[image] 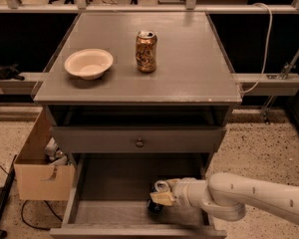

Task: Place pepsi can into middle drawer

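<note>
I am watching the white arm's two-finger gripper point(162, 198) reaching into the wide, deep grey middle drawer point(114, 183), in its front right part. Its fingers are clamping the blue, silver-topped pepsi can point(161, 186) from the side. The can is standing roughly upright inside the drawer, and I cannot tell whether it is touching the floor. A gold-brown can point(146, 51) and a cream bowl point(88, 63) are sitting on the tabletop above the drawer.

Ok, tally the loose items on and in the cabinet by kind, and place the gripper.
Cans: 2, gold can on the tabletop, pepsi can held by the gripper inside the middle drawer.
Bowls: 1, white bowl on the tabletop.
Total: 3.
</note>
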`<action>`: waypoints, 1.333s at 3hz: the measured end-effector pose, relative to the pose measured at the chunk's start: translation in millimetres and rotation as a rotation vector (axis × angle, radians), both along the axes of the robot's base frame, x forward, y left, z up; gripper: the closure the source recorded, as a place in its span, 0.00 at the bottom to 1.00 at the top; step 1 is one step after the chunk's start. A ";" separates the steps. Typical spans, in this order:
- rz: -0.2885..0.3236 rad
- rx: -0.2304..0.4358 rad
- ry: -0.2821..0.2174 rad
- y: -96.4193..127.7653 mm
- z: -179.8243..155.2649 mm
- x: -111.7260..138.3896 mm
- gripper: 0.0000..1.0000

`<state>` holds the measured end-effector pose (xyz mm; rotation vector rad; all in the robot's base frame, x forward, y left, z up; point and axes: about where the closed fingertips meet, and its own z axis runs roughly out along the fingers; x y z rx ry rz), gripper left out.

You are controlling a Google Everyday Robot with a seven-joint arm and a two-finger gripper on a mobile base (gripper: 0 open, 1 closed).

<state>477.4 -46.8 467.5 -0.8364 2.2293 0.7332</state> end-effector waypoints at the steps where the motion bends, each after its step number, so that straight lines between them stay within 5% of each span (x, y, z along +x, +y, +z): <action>1: -0.006 -0.023 0.010 -1.3 -31.9 12.4 1.00; 2: -0.019 -0.034 -0.012 1.7 -46.6 33.5 1.00; 4: -0.022 -0.033 -0.014 1.8 -47.3 36.4 0.59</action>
